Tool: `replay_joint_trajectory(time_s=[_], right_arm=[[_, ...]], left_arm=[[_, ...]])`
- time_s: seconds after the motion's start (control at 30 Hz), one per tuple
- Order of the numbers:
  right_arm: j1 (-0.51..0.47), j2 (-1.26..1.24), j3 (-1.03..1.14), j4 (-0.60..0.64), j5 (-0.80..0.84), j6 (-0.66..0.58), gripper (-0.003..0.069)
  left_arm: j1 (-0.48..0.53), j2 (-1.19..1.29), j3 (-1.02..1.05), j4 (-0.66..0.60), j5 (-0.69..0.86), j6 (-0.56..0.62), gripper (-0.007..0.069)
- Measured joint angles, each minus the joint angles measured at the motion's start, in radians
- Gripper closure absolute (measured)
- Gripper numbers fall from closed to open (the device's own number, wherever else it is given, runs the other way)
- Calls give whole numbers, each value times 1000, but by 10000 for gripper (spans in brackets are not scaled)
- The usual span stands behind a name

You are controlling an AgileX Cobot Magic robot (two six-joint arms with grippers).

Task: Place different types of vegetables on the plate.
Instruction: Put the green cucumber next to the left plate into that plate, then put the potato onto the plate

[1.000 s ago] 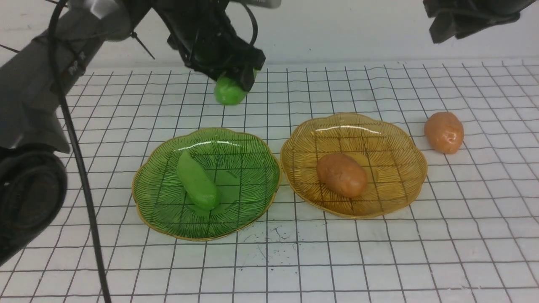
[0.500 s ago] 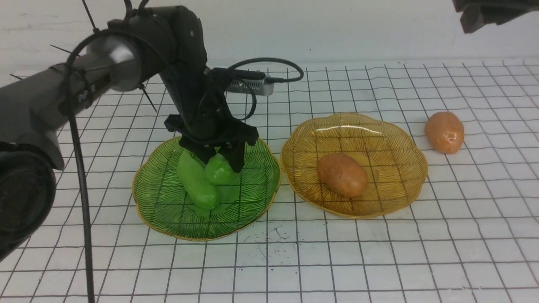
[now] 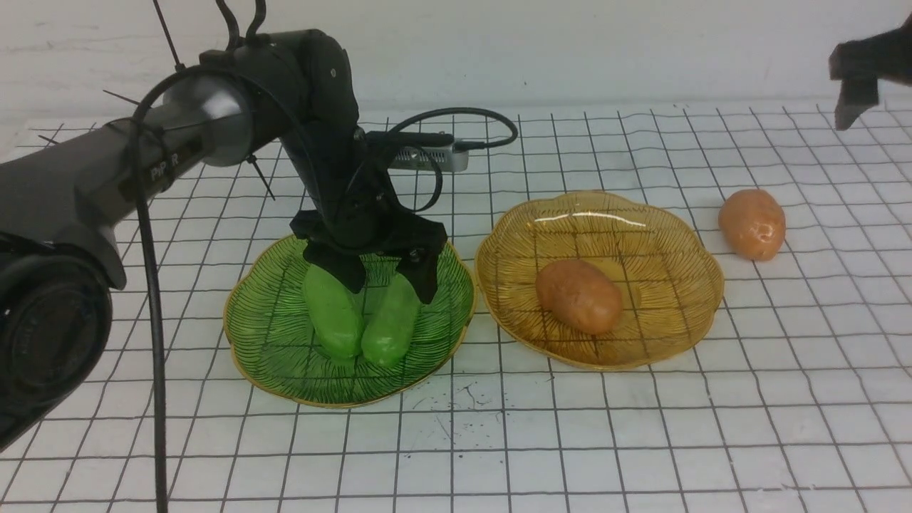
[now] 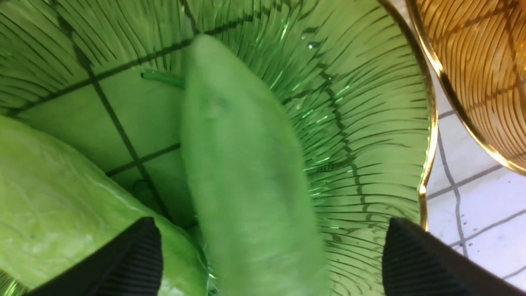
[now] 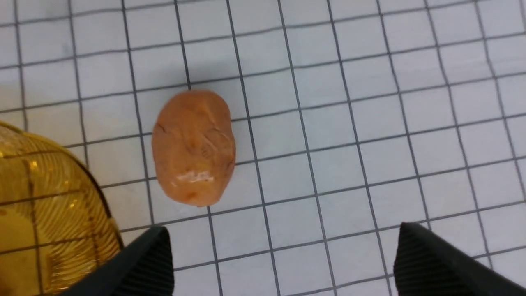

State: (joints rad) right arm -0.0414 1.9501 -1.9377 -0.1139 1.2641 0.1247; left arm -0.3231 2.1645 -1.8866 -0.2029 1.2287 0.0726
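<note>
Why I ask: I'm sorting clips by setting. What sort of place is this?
Probably a robot test bench, not a kitchen: white gridded table, toy-like green pods in a green dish, the left gripper open above them.

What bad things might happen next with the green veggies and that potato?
Risk one: the left gripper stands open, its fingers straddling the right-hand pod in the green plate. Rising crookedly, it might snag that pod or knock the other pod beside it.
Risk two: the right gripper is open above the loose potato, which sits nearer one finger. That finger may hit first and roll the glossy potato into the amber plate.
</note>
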Motion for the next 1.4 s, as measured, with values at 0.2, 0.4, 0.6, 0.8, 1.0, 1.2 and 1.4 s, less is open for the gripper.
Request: replay_joint_trajectory(time_s=[0.2,0.4,0.6,0.8,1.0,1.2,1.4], right_arm=[[-1,118,0,76,-43,0,-32],[-1,220,0,169,-142,-1,-32],[-1,292,0,201,-241,-2,-32],[-1,340,0,205,-319,-3,-32],[-1,386,0,212,-356,-3,5],[-1,387,-29,212,-309,-7,127],[-1,311,-104,228,-134,-19,125]], left_arm=[[0,0,0,0,-1,0,-52],[0,0,0,-1,-1,0,15],[0,0,0,-4,-1,-5,60],[0,0,0,-4,-1,-7,64],[0,0,0,-4,-1,-8,66],[0,0,-48,-4,-1,-8,94],[0,-14,-152,-27,-1,-19,268]])
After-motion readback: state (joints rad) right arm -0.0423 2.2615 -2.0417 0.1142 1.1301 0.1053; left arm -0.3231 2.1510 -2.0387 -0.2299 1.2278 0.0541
